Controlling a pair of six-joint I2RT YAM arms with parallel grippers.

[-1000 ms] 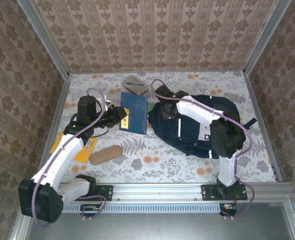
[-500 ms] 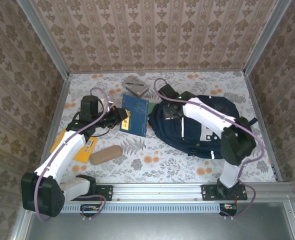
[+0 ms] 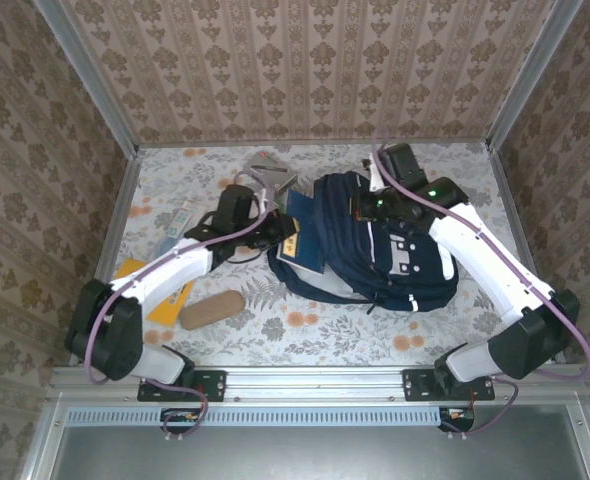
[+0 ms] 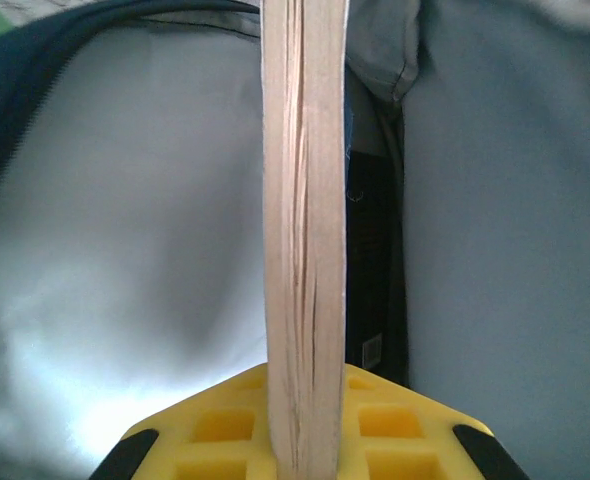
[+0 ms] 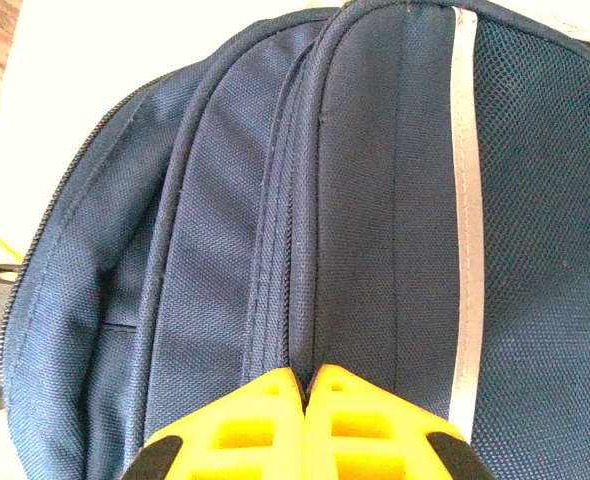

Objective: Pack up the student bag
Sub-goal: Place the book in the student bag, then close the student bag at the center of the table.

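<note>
- Top external view. The student bag (image 3: 395, 262), navy with white stripes, lies on the floral table (image 3: 305, 335) right of centre, its open mouth turned to the left and its light lining visible along the lower edge.
- The left gripper (image 3: 280, 232) reaches in from the left and pinches a blue book (image 3: 305, 242), whose far part is already inside the bag's mouth.
- The right gripper (image 3: 362, 207) sits at the far top edge of the bag, touching the fabric.
- A grey flat item (image 3: 272, 170) lies just beyond the book; a tan oblong pouch (image 3: 212, 308) and a yellow flat item (image 3: 153, 292) lie near the left arm, well apart from the bag.
- Left wrist view. The left gripper (image 4: 305, 440) clamps the book (image 4: 305, 200) edge-on, page block upright between the yellow fingers (image 4: 225, 430). The bag's pale lining (image 4: 125, 250) surrounds the book on both sides, with the navy rim at upper left.
- Right wrist view. The right gripper (image 5: 305, 385) has its yellow fingers (image 5: 245, 415) pressed together on a ridge of the bag's navy fabric (image 5: 225, 200). A white reflective stripe (image 5: 463, 200) runs down the panel on the right.
</note>
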